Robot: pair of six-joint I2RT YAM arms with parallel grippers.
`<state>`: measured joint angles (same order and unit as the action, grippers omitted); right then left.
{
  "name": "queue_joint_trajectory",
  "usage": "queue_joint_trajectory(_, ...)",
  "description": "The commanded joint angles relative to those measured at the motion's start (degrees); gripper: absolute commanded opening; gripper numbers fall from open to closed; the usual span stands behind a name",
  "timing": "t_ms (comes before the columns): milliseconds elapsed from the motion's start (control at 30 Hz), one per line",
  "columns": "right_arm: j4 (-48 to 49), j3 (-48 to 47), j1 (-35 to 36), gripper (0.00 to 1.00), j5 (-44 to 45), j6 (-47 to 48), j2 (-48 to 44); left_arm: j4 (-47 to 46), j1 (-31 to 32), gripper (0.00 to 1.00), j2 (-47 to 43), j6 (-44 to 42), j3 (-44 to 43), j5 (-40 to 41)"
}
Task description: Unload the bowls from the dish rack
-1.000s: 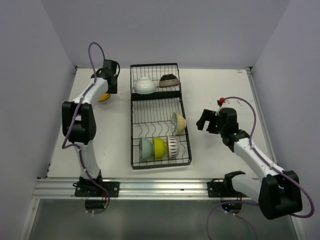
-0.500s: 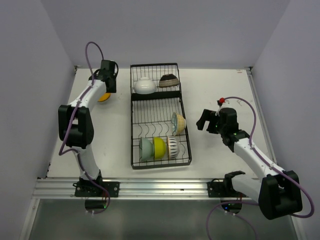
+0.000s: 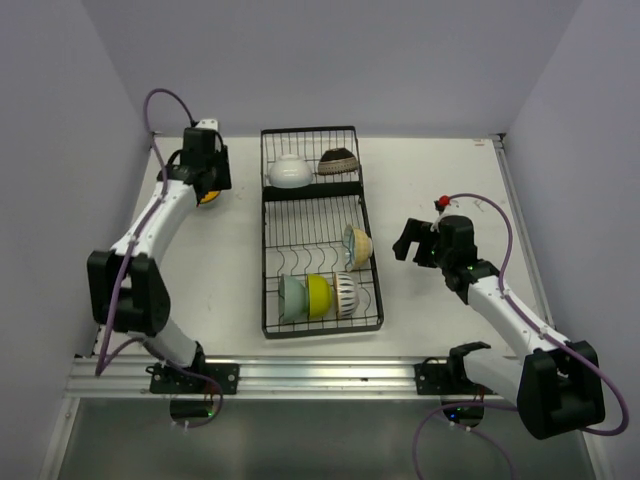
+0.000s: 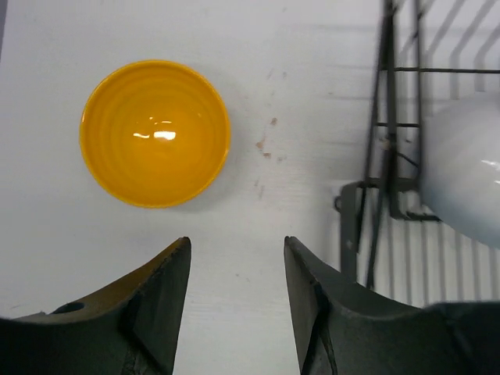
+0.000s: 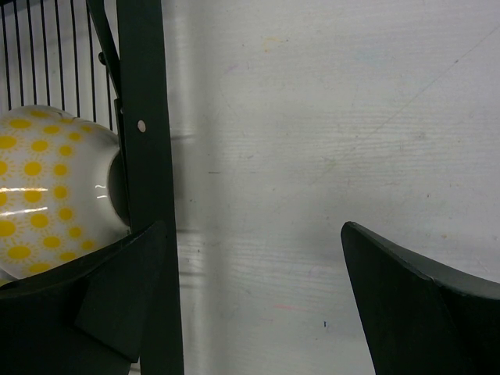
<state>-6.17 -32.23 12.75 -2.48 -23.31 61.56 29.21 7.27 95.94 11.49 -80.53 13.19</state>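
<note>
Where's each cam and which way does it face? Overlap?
Top external: above and behind bases, down on dish rack; left arm, right arm show.
Left wrist: down at orange bowl on table; left end effector below.
Right wrist: down at rack edge and yellow-dotted bowl; right end effector below.
Shared: top and left wrist both show the orange bowl.

White table, flat, matte, walls on 3 sides. 2 things directly on it.
- Black wire dish rack: long side runs near-to-far, roughly mid-table, feet on surface.
- Orange bowl: upright, mouth up, glossy inside, on bare tabletop left of rack's far end. Near rack but apart, nothing touching it.

Few small brown specks on surface between bowl and rack corner. Metal rail along table's near edge.
</note>
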Motion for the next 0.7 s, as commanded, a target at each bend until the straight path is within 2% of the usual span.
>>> queue_joint_trajectory(0, 0.99, -2.05, 0.34, 0.98, 0.64, 0.55, 0.23, -7.66, 1.34, 0.56, -15.56, 3.1, 6.59, -9.65)
queue_joint_trajectory(133, 0.99, -2.14, 0.25, 0.99, 0.2, 0.46, 0.23, -13.72, 5.99, 0.7, -23.51, 6.61, 16.0, -22.47)
queue_joint_trajectory(233, 1.16, -1.96, 0.34, 0.98, 0.02, 0.46, 0.23, -19.16, 11.25, 0.78, -25.8, 10.65, 22.42, -27.58)
queue_joint_trajectory(300, 1.25, -1.96, 0.26, 0.99, -0.16, 0.37, 0.05, -22.43, 13.64, 0.79, -25.72, 14.5, 25.67, -29.53)
queue_joint_trajectory(500, 1.16, -1.7, 0.34, 0.99, 0.28, 0.02, -0.39, -43.32, 22.43, 0.78, -23.53, 23.21, 31.4, -29.71)
queue_joint_trajectory(667, 1.34, -1.52, 0.26, 0.99, 0.55, -0.24, -0.74, -46.26, 28.41, 0.77, -15.71, 25.16, 27.2, -30.33)
